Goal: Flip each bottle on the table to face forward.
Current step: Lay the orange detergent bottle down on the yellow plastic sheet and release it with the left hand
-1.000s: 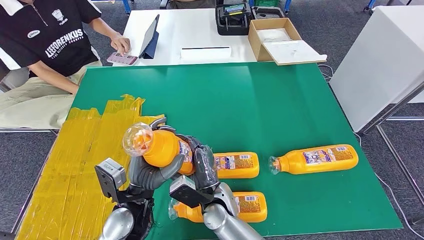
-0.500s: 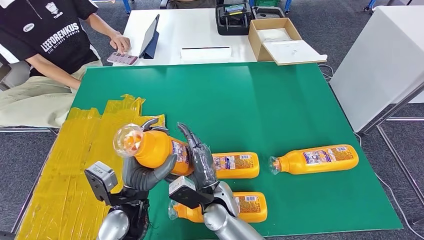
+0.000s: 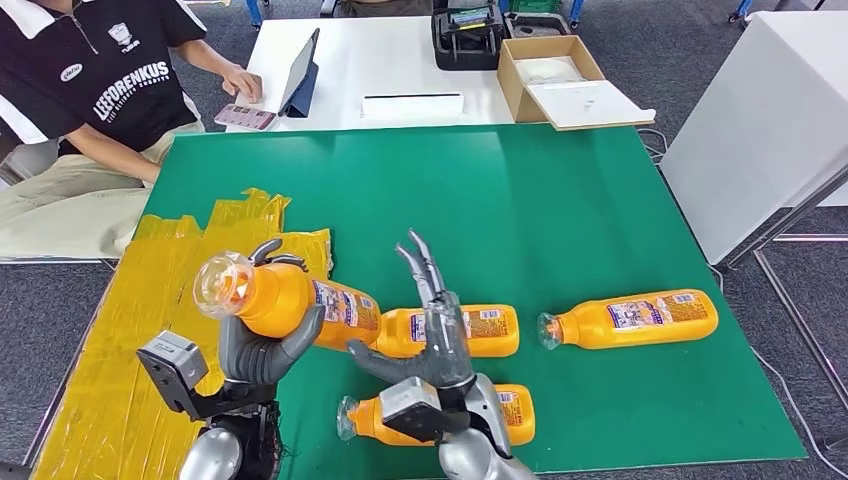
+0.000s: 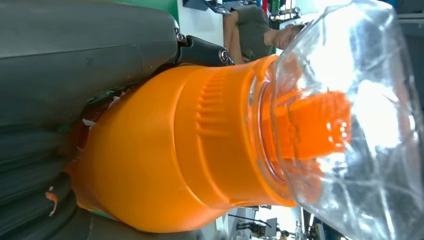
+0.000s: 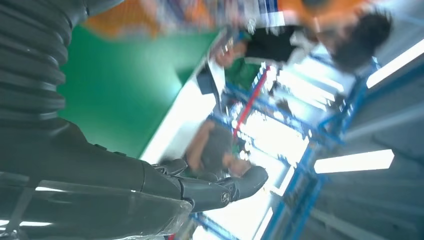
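Observation:
My left hand (image 3: 262, 350) grips an orange bottle (image 3: 290, 301) with a clear cap, lifted above the green table (image 3: 520, 200), cap toward the left; up close the orange bottle (image 4: 200, 145) fills the left wrist view beside the grey hand (image 4: 60, 75). My right hand (image 3: 432, 330) is open, fingers spread and pointing up, just right of that bottle. Three more orange bottles lie on their sides: one (image 3: 470, 330) behind my right hand, one (image 3: 400, 418) near the front edge, one (image 3: 630, 318) further right. The right hand (image 5: 100, 170) holds nothing.
Yellow tape (image 3: 150, 330) covers the table's left part. A person (image 3: 90, 100) sits at the far left by a white table (image 3: 400, 70) with a tablet, a cardboard box (image 3: 560, 80) and a black case. A white cabinet (image 3: 770, 120) stands at the right.
My right hand has let go of the lifted bottle and opened, swinging right with fingers up. My left hand has carried the bottle left and slightly down.

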`<state>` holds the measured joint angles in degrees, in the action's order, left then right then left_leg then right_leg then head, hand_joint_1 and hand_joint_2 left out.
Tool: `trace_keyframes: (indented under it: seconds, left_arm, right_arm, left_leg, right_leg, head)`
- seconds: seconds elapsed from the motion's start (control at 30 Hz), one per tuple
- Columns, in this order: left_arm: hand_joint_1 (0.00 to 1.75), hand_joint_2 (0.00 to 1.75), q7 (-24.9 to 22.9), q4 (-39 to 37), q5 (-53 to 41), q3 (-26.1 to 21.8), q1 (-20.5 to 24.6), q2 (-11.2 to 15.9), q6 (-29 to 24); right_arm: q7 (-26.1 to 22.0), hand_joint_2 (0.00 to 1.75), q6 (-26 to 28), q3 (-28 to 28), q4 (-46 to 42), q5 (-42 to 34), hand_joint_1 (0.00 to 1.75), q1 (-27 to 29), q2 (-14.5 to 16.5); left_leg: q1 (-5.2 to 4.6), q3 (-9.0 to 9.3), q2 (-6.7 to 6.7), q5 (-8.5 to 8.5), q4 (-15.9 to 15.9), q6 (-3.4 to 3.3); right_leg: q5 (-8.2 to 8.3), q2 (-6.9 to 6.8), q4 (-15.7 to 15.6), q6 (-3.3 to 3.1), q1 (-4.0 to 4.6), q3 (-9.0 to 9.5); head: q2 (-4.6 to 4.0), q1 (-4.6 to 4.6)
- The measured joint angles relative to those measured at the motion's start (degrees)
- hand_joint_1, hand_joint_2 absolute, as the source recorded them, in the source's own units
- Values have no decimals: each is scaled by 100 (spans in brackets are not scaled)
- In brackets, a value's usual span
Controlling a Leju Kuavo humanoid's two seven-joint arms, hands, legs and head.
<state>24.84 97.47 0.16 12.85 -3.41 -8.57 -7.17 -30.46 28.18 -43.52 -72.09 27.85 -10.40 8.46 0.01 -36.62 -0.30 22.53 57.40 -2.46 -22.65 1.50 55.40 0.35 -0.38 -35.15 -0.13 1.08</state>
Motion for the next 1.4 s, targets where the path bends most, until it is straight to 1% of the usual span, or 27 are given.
trace_keyframes:
  seconds: [0.1,0.17,0.27,0.33,0.4,0.47,0.53,0.6,0.7,0.77,0.8,0.83,0.9,0.97,1.0,1.13,1.2,1.3,1.33,1.4]
  left_arm:
    - [175,175,90,1,-157,-94,-43,2,-187]
    - [175,175,191,1,-527,-166,-47,7,-543]
    - [175,175,438,1,-1501,-287,-46,22,-1451]
    - [175,175,540,1,-2229,-372,-44,38,-2123]
    - [175,175,489,-5,-2886,-475,-36,63,-2635]
    - [175,175,360,-43,-3512,-609,-8,94,-2977]
    - [175,175,268,-115,-4192,-782,34,103,-3173]
    - [175,175,302,-184,-5031,-1068,68,52,-3240]
    - [175,175,455,-253,-6308,-1662,114,-123,-3250]
    - [175,175,429,-293,-6977,-2018,138,-228,-3250]
    - [175,175,313,-324,-7292,-2149,146,-255,-3250]
    - [175,175,100,-376,-7629,-2238,153,-258,-3250]
    - [175,175,-580,-576,-8294,-2267,168,-162,-3250]
    - [175,175,-1203,-832,-8774,-2191,177,12,-3250]
    - [175,175,-1363,-938,-8890,-2153,180,85,-3251]
    - [175,175,-1700,-1228,-8993,-2025,203,296,-3256]
    - [175,175,-2194,-1429,-9011,-1838,252,491,-3258]
    - [175,175,-3198,-1922,-9013,-1333,400,903,-3260]
    - [175,175,-3433,-2109,-9013,-1157,458,1031,-3261]
    - [175,175,-3649,-2490,-9014,-872,575,1221,-3261]
  right_arm:
    - [90,175,114,186,-1026,340,0,500,-373]
    - [123,175,371,365,-1666,723,0,868,-607]
    - [274,175,791,716,-2453,1328,0,1398,-920]
    - [425,175,898,986,-2840,1590,0,1692,-1088]
    - [512,175,925,1285,-3145,1659,0,1918,-1215]
    - [526,175,932,1602,-3392,1539,0,2083,-1318]
    - [467,175,934,1894,-3565,1363,0,2243,-1388]
    - [362,175,934,2141,-3683,1232,0,2429,-1413]
    - [339,175,934,2408,-3787,1226,0,2612,-1407]
    - [482,175,934,2522,-3823,1336,0,2642,-1383]
    - [577,175,934,2577,-3834,1404,0,2644,-1369]
    - [668,175,934,2638,-3843,1473,0,2641,-1354]
    - [776,175,934,2783,-3854,1574,0,2623,-1334]
    - [810,175,934,2929,-3865,1621,0,2607,-1323]
    - [817,175,934,2988,-3869,1631,0,2604,-1321]
    - [786,175,934,3140,-3880,1690,0,2601,-1307]
    - [706,175,934,3221,-3886,1731,0,2595,-1266]
    - [644,175,930,3289,-3888,1558,0,2584,-1236]
    - [633,175,928,3294,-3888,1484,0,2584,-1238]
    - [605,175,927,3293,-3888,1409,0,2585,-1240]
  left_leg:
    - [-2,-2,-5,8,0,-3]
    - [-4,-3,-7,13,0,-5]
    - [-4,-3,-7,16,0,-7]
    - [-4,-3,-6,18,0,-8]
    - [-4,-2,-6,18,0,-9]
    - [-3,0,-6,17,0,-9]
    - [-3,1,-6,15,0,-8]
    - [-2,1,-5,14,-1,-6]
    - [-2,3,1,14,-1,-5]
    - [-2,4,2,14,-1,-5]
    - [-2,5,2,14,-1,-5]
    - [-2,5,2,13,-1,-5]
    - [-2,5,1,13,-1,-5]
    - [-2,5,1,12,-1,-5]
    - [-2,5,1,12,-1,-5]
    - [-3,5,1,11,-1,-5]
    - [-3,5,0,12,-1,-5]
    - [-2,5,0,12,-1,-5]
    - [-2,5,0,12,-1,-5]
    - [-2,5,0,11,-1,-4]
  right_leg:
    - [-4,-4,-1,0,-2,-1]
    - [-7,-4,-1,3,-4,-1]
    - [-9,-4,-2,7,-5,-1]
    - [-9,-3,-2,7,-5,-1]
    - [-9,-3,-2,7,-5,-1]
    - [-9,-3,-2,6,-5,0]
    - [-8,-3,-2,6,-4,1]
    - [-8,-2,-2,5,-3,3]
    - [-7,2,-1,4,-3,3]
    - [-7,3,-2,4,-3,3]
    - [-7,3,-2,4,-3,2]
    - [-7,2,-2,4,-3,2]
    - [-7,1,-2,4,-2,3]
    - [-7,1,-2,4,-2,3]
    - [-7,1,-1,4,-2,3]
    - [-7,1,-1,4,-2,2]
    - [-7,1,-2,4,-3,2]
    - [-7,1,-2,4,-2,2]
    - [-7,1,-2,4,-2,2]
    - [-7,1,-1,4,-2,2]
  head:
    - [0,-1]
    - [0,0]
    - [0,1]
    - [0,1]
    - [0,1]
    - [0,1]
    - [0,1]
    - [0,1]
    - [0,2]
    - [0,1]
    - [0,1]
    - [0,1]
    - [0,1]
    - [0,1]
    - [0,2]
    - [0,0]
    - [0,1]
    - [0,2]
    - [0,2]
    - [0,1]
